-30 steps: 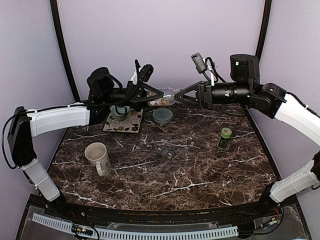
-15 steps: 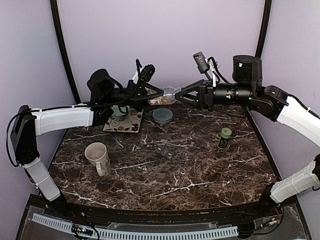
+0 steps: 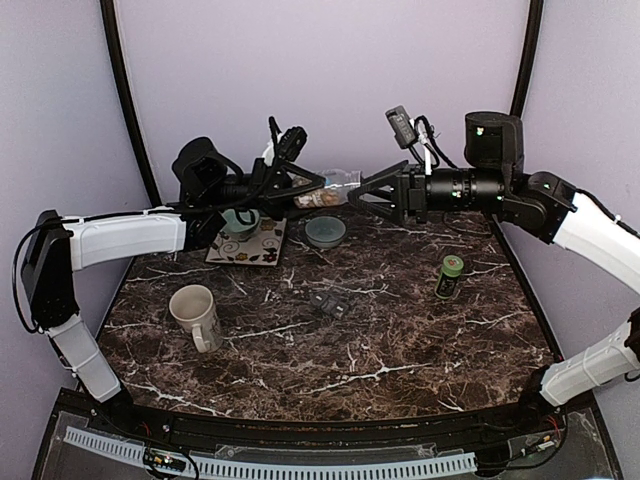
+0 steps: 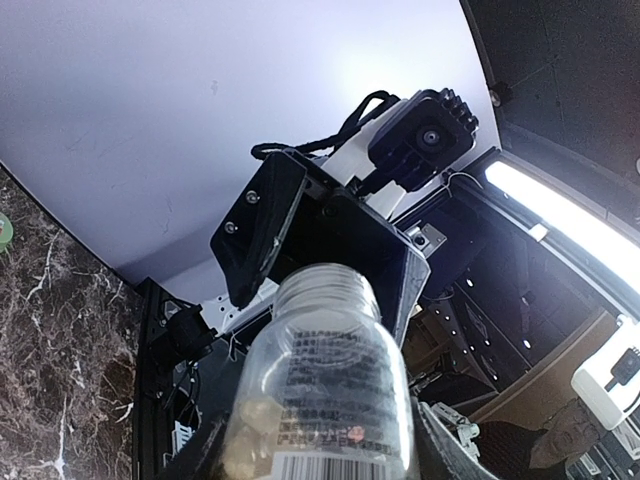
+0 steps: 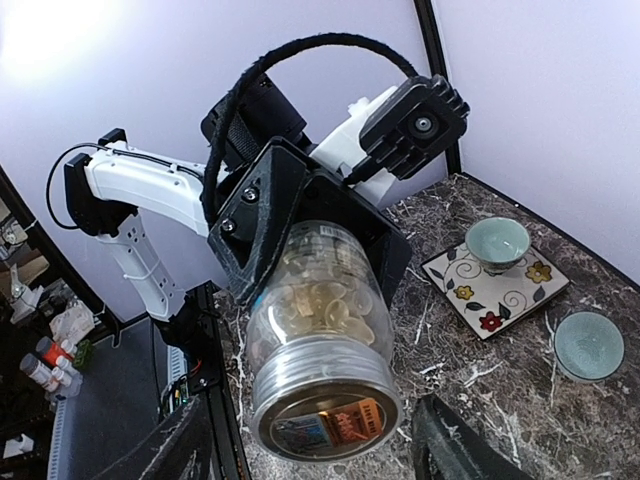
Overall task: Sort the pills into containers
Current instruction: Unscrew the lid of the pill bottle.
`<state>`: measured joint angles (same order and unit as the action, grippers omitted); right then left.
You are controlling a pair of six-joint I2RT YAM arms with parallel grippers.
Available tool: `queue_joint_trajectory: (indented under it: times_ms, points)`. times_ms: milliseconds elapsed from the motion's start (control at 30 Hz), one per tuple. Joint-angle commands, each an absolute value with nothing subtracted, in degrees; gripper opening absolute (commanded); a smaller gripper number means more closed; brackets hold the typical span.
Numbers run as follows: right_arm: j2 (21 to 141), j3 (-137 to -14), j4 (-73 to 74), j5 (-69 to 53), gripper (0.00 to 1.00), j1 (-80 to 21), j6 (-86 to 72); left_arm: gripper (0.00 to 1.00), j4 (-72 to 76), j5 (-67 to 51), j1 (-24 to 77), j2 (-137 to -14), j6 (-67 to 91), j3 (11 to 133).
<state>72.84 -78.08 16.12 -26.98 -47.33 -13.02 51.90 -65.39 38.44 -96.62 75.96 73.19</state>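
Step looks like a mid-air opening or handover of the pill bottle (image 3: 328,192). Left gripper (image 3: 300,190) is clamped on its body, holding it level above the back of the table (image 3: 400,330). Right gripper (image 3: 362,190) is spread wide at the free end. Next probably needs those fingers centred there, then closing. Bottle is clear plastic, cylindrical, threaded neck, pale rounded pills inside; table is glossy dark marble

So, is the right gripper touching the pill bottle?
Apart. Right wrist view: the right gripper is open, its fingers flanking the pill bottle with clear gaps.
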Motion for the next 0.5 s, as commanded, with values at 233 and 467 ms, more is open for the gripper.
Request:
queue_joint_trajectory:
  times_ms: [233, 467]
  points:
    - [72.3, -78.9, 15.9, -27.3, 0.81, -47.5, -18.1, 0.0, 49.8, -64.6, 38.4, -93.8, 69.8, 74.8]
    - [72.9, -78.4, 15.5, -26.9, 0.83, -45.6, -29.1, 0.0, 50.2, -64.8, 38.4, -94.0, 67.9, 75.2]
